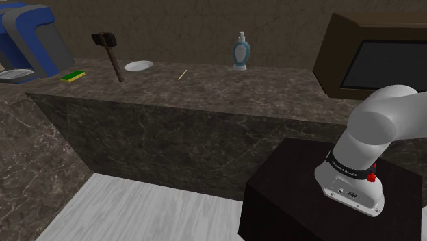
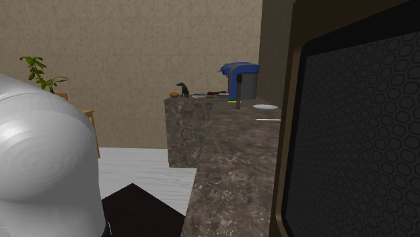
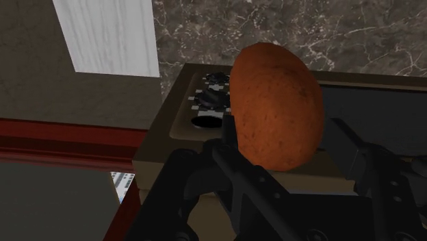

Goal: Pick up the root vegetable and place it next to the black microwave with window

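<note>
In the wrist view the gripper (image 3: pixel 287 140) is clamped on a reddish-brown potato (image 3: pixel 276 103). Its two black fingers (image 3: pixel 352 150) press against the potato's sides, and the potato stands on end between them. Just behind the potato is the microwave (image 3: pixel 171 116), with a brown casing and a small panel of dark knobs. Beyond that are veined marble and a patch of pale plank floor (image 3: pixel 106 34).

In the shoulder view the black stand (image 1: pixel 294 198) fills the lower right, with the white arm (image 1: pixel 383 130) rising from it toward the right edge. Past the stand, the dark marble surface (image 1: pixel 205 89) crosses the frame. The microwave (image 1: pixel 369 58) sits on it at the upper right, its black window set in a brown frame. Further left along the surface are a pale bottle (image 1: pixel 240 53), a thin stick (image 1: pixel 182 74), a white plate (image 1: pixel 139 66), a hammer (image 1: pixel 109 55) standing on its handle end with its head up, and a green and yellow sponge (image 1: pixel 72 77). A blue coffee machine (image 1: pixel 31 37) is at the upper left.

In the second exterior view the arm's white shell (image 2: pixel 40 161) bulks at the lower left and the microwave (image 2: pixel 350 134) takes up the right side. The surface (image 2: pixel 235 161) runs away between them to the plate (image 2: pixel 265 107), the hammer (image 2: pixel 237 91) and the coffee machine (image 2: pixel 239 81). Farther off, near the frame's centre, stands a dark dinosaur figurine (image 2: pixel 183 88). A leafy plant (image 2: pixel 40 74) shows at the left against the patterned wall.
</note>
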{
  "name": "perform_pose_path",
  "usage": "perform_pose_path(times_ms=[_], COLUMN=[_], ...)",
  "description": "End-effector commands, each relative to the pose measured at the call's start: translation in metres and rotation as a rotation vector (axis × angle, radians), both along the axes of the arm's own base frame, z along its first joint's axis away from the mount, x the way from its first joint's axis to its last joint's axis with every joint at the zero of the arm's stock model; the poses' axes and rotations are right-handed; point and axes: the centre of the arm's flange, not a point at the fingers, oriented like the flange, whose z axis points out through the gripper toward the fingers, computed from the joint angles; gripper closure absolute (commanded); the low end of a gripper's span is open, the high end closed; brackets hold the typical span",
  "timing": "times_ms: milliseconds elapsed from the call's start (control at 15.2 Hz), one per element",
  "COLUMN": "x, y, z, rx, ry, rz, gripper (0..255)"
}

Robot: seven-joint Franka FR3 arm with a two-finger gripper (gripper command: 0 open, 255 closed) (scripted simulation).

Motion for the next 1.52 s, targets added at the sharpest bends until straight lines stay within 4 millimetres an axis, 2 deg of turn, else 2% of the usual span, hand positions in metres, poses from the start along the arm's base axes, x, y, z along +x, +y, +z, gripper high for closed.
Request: perform_pose_path(times_ms=[0,1452], x=[0.0,0.0], y=[0.001,0.001], z=[-0.01,-0.126], rx=[-0.001,-0.001], ry=[0.0,0.0], rz=[0.0,0.0], gripper=[255,255])
